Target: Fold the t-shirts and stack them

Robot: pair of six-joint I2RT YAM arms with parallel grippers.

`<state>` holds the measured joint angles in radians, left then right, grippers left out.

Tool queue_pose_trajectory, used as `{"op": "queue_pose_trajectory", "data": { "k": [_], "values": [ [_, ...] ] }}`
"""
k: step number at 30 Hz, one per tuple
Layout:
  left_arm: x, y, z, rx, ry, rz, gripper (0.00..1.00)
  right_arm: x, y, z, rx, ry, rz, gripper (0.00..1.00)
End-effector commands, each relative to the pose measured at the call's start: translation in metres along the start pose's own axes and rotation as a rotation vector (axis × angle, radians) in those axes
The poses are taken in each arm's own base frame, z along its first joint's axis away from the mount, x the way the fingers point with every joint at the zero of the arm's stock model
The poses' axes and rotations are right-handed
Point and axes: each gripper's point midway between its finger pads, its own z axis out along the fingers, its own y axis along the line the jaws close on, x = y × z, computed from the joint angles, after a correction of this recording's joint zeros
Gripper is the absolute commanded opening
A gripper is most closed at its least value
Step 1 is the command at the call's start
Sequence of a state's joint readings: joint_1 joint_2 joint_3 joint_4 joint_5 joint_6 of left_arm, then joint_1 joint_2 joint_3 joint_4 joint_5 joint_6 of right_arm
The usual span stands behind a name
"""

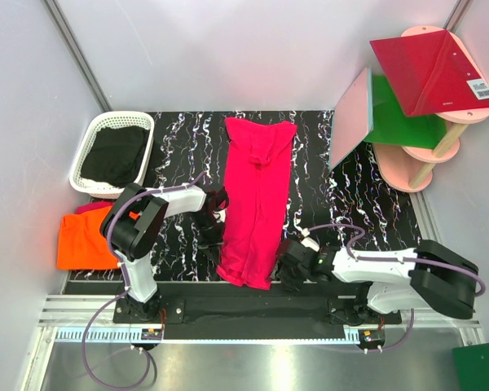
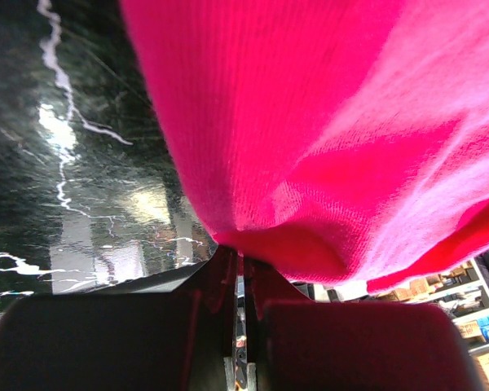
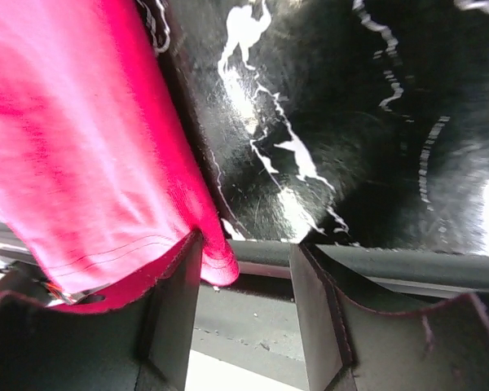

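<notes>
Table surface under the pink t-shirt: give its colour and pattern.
The table surface is black with white marble-like veins, clearest in the top external view.

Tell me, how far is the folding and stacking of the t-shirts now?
Done: the orange t-shirt looks folded at the left. In hand: the pink t-shirt, a long strip, pinched by the left gripper; the right gripper stands open beside its hem. Left: folding it shorter, stacking.

A hot pink t-shirt (image 1: 257, 204), folded into a long strip, centre, orange t-shirt (image 1: 81, 242), folded, far left
</notes>
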<state>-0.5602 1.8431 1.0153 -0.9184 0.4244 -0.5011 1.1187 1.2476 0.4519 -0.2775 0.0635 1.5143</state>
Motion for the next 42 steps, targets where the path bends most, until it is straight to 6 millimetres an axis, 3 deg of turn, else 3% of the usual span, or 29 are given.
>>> {"op": "queue_pose_trajectory", "data": {
  "k": [1,5,6,7,10,14,21,22,26,32,38,42],
  "values": [
    [-0.036,0.027,0.025,-0.137,-0.141,0.065,0.0,0.003,0.022,0.007,-0.038,0.027,-0.035,0.55],
    [-0.035,0.029,0.024,-0.145,-0.148,0.064,0.0,0.007,0.028,0.015,-0.034,0.077,-0.058,0.51],
    [-0.034,0.03,0.025,-0.148,-0.146,0.063,0.0,0.01,0.032,0.016,-0.043,0.101,-0.065,0.45],
    [-0.033,0.031,0.024,-0.148,-0.146,0.063,0.0,0.011,0.031,0.02,-0.036,0.11,-0.07,0.3],
    [-0.033,0.031,0.024,-0.15,-0.149,0.06,0.0,0.013,0.039,0.022,-0.067,0.135,-0.099,0.12],
    [-0.031,0.032,0.023,-0.151,-0.153,0.06,0.0,0.012,0.043,0.02,-0.093,0.139,-0.105,0.0],
    [-0.026,0.034,0.014,-0.164,-0.171,0.062,0.0,0.004,0.055,-0.009,-0.185,0.1,-0.08,0.0],
    [-0.025,0.035,0.007,-0.168,-0.189,0.063,0.0,0.003,0.05,-0.013,-0.164,0.095,-0.087,0.0],
    [-0.021,0.033,-0.011,-0.175,-0.238,0.062,0.0,0.0,0.065,-0.033,-0.186,0.081,-0.132,0.0],
    [-0.017,0.025,-0.035,-0.155,-0.296,0.049,0.0,-0.009,0.076,-0.046,-0.177,0.06,-0.201,0.0],
    [-0.026,0.002,-0.07,-0.108,-0.379,0.062,0.0,-0.032,0.08,-0.049,-0.154,0.013,-0.238,0.0],
    [-0.043,-0.023,-0.102,-0.06,-0.474,0.072,0.0,-0.061,0.084,-0.051,-0.154,-0.055,-0.227,0.0]
  ]
}}
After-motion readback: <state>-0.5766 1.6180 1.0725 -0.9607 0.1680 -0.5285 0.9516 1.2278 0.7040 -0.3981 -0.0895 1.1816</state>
